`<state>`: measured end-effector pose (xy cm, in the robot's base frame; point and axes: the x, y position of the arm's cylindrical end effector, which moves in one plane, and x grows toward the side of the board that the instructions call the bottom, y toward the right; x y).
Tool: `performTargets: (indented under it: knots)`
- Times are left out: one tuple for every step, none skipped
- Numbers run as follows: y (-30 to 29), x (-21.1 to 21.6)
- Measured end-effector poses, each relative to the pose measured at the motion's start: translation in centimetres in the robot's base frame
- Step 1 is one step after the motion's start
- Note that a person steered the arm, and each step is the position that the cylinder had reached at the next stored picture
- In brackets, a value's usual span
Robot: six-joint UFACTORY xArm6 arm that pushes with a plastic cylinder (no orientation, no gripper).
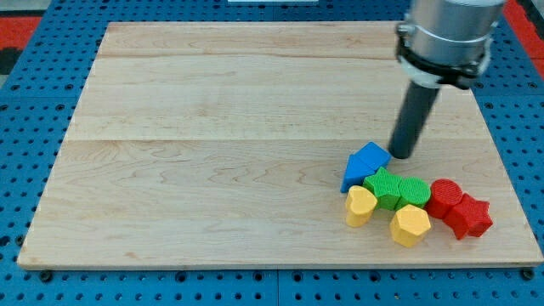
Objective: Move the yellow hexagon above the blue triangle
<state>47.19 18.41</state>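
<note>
A yellow hexagon lies near the board's bottom right, below the green blocks. A second, smaller yellow block lies to its left. The blue triangle sits just above the cluster. My tip stands just to the right of the blue cube, close to its right corner, above the green blocks. The rod rises to the arm's grey cylinder at the view's top right.
Two green blocks sit side by side between the blue triangle and the yellow hexagon. A red block and a red star lie at the cluster's right. The wooden board rests on a blue perforated table.
</note>
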Motion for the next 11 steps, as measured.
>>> performTargets:
  knots:
    - [6.3, 1.2]
    - [11.3, 7.6]
    - [13.8, 13.0]
    - [11.3, 13.2]
    - [10.1, 13.2]
    - [10.1, 13.2]
    - [8.8, 13.2]
    - [4.6, 13.2]
    - [0.1, 13.2]
    - [-2.8, 12.5]
    - [-4.6, 10.5]
